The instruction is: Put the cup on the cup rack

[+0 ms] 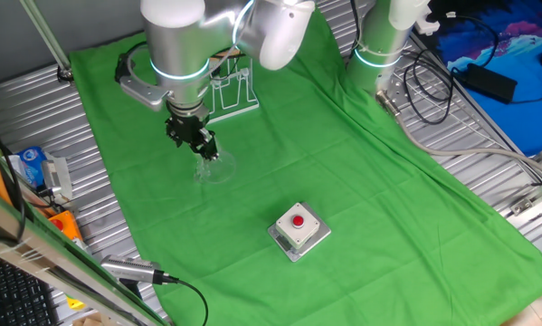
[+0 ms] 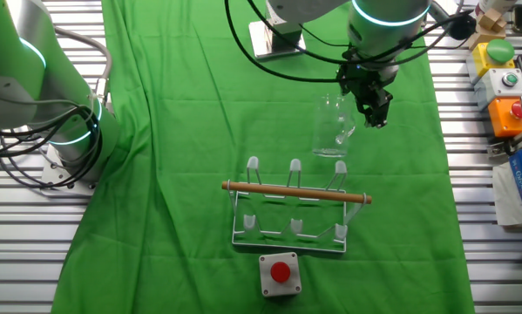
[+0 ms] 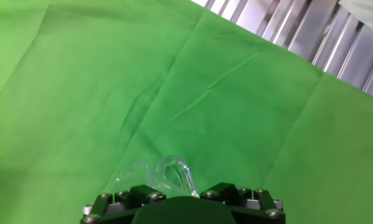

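Nearest the hand-view lens: black gripper (image 3: 185,198) body, clear cup (image 3: 154,177) handle curling just past it. Fingertips hidden there — gripper looks open beside the handle from the other fixed view, not closed on it. Gripper (image 2: 376,112) beside the cup (image 2: 333,127), cup upright over green cloth (image 2: 173,131), behind the cup rack (image 2: 293,208) and apart from it. Rack's wooden bar crosswise, white prongs upright. Red-button box (image 2: 280,273) just in front of the rack base. Beyond the cup — broad bare cloth, wrinkled, running to ribbed metal table (image 3: 286,25) at the cloth's edge.
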You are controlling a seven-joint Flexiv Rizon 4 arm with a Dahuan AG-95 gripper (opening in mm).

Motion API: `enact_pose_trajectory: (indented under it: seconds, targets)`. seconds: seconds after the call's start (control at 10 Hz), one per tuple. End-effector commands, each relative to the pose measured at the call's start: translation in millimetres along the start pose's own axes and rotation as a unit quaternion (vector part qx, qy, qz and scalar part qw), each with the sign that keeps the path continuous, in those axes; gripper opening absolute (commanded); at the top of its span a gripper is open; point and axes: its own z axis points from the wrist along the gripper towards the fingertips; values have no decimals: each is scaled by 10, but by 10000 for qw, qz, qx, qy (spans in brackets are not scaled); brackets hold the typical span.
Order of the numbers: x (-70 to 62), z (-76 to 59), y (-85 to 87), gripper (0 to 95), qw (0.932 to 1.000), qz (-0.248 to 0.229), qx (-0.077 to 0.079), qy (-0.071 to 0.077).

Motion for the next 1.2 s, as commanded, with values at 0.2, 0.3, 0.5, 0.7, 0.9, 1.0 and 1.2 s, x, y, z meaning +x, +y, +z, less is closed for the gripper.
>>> enact_pose_trajectory:
  seconds: [0.2, 0.3, 0.5, 0.7, 0.9, 1.0, 1.2]
  targets:
    - [26, -2, 7, 760, 10000, 4, 11, 3]
    - [40, 4, 14, 760, 10000, 34, 6, 4]
    - [50, 11, 22, 760, 9999, 122, -23, 26]
    - [47, 14, 25, 950, 9998, 148, -57, 69]
    - [28, 35, 42, 950, 9998, 181, -82, 77]
    - [14, 51, 54, 950, 9997, 195, -87, 76]
    - [-13, 84, 77, 760, 9997, 207, -88, 74]
